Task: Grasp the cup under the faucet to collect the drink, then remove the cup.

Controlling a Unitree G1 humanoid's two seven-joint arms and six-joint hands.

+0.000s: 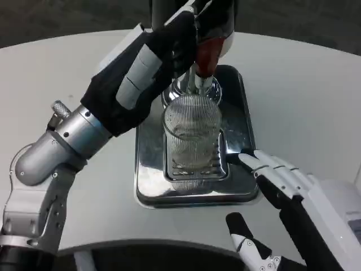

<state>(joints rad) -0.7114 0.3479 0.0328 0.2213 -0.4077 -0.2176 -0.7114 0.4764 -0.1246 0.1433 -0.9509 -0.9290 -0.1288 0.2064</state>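
- No brand, label or writing can be read on anything here.
- The cup (192, 132) is a clear ribbed glass standing upright, its long axis vertical and its open mouth facing up toward the camera. Whether there is drink in it cannot be told through the ribbing.
- The cup stands on a slotted grille in the middle of the drip tray (148, 169), a shiny metal tray with a raised rim that lies on the white counter (304, 96).
- The faucet (204, 76) is directly above the far rim of the cup, its metal spout pointing down toward the mouth, with a reddish-brown handle rising from it.
- The left hand (194, 25) reaches over the tray from the left, its black-covered fingers open beside the upper part of the faucet handle, not gripping it.
- The right hand (276, 180) lies low at the near right, fingers spread and extended toward the cup; it grasps nothing. Its fingertips (245, 158) are just beside the cup's right side, over the tray's right edge, and contact with the glass cannot be told.
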